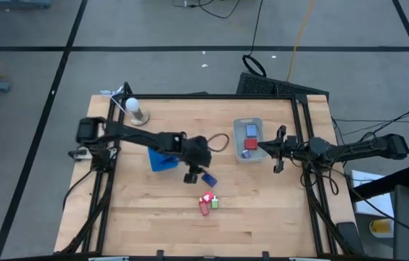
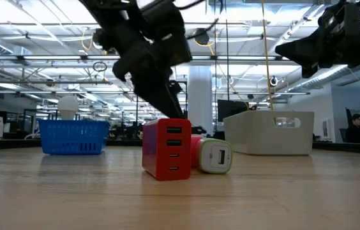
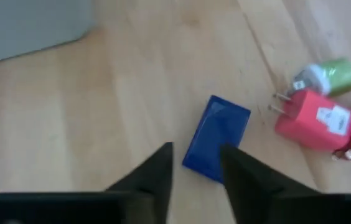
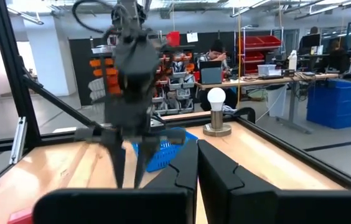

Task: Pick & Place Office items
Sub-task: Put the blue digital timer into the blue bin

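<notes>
A small blue block (image 3: 216, 137) lies flat on the wood table; it also shows in the high view (image 1: 209, 179). My left gripper (image 3: 195, 167) is open just above it, a finger on either side of its near end; whether they touch it I cannot tell. A red plug block (image 1: 204, 207), a pink one (image 3: 312, 118) and a green-and-white one (image 3: 328, 76) lie together nearer the front edge. My right gripper (image 1: 278, 150) is shut and empty, held high beside the clear bin (image 1: 238, 148), which holds two blue pieces (image 1: 251, 130) and a red piece (image 1: 249, 143).
A blue basket (image 1: 162, 161) sits under my left arm, left of the blue block. A light bulb on a stand (image 1: 136, 110) is at the far left corner. A black cable loop (image 1: 221, 142) on my left arm hangs in the air left of the bin. The front of the table is bare wood.
</notes>
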